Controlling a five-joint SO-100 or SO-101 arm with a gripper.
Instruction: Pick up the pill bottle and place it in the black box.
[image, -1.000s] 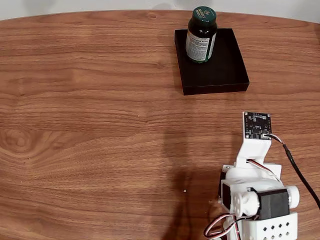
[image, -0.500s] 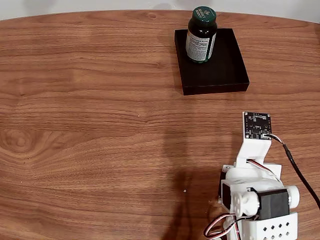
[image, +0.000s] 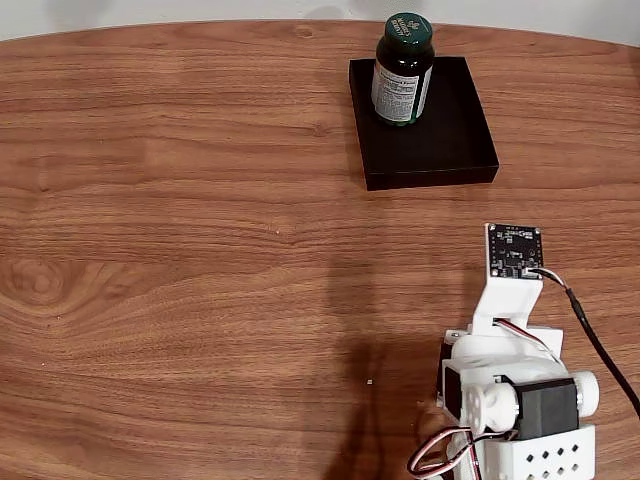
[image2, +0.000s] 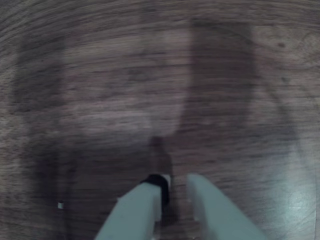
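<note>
the bottle (image: 403, 68) stands upright in the box (image: 440, 140), at its far left corner in the fixed view; the box lies near the bench's (image: 180, 250) far edge, well apart from the arm's white base (image: 515, 400); in the wrist view the tool (image2: 175, 182) hangs over bare wood — fingers (image2: 142, 205) slightly spread, pinching nothing.

Bare wooden table (image: 180, 200); pill bottle (image: 402, 70) inside black box (image: 440, 140)
</note>
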